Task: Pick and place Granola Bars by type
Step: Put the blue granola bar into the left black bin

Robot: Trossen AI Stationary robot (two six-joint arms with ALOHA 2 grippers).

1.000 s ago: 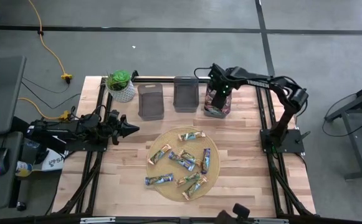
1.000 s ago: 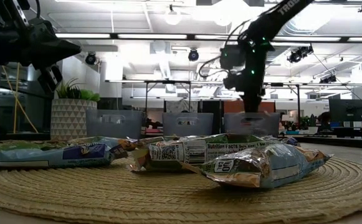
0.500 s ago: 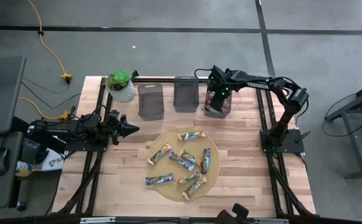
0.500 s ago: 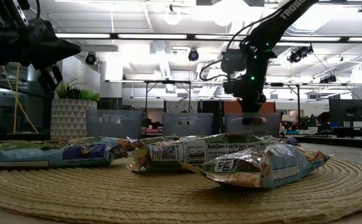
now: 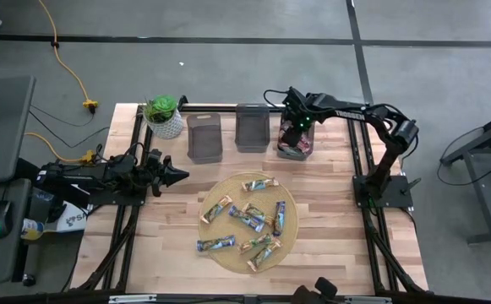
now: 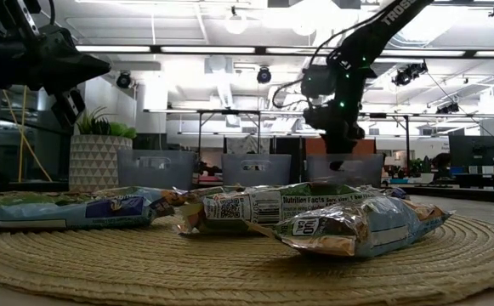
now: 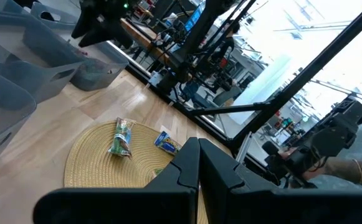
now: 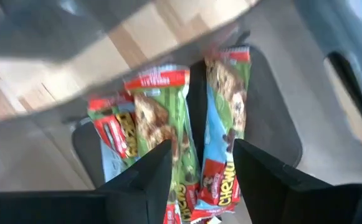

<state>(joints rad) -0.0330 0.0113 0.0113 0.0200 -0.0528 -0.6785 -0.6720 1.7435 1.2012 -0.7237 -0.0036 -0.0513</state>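
High view, left to right: left gripper (image 5: 177, 175) parked beside the mat (image 5: 220, 190), fingers closed, empty. Eight granola bars (image 5: 248, 215) lie loose on the mat. Right gripper (image 5: 294, 135) hangs over the rightmost bin (image 5: 308, 150), fingers apart, above red-and-green bars (image 8: 168, 134) inside. Step: release into bin. Next, probably: lift clear, return for another matching bar.

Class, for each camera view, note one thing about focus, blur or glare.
Low view: the nearest granola bar is soft and its wrapper glints. Right wrist view: the bin edges smear. Left wrist view: bright windows wash out behind the left claw. High view: evenly lit.
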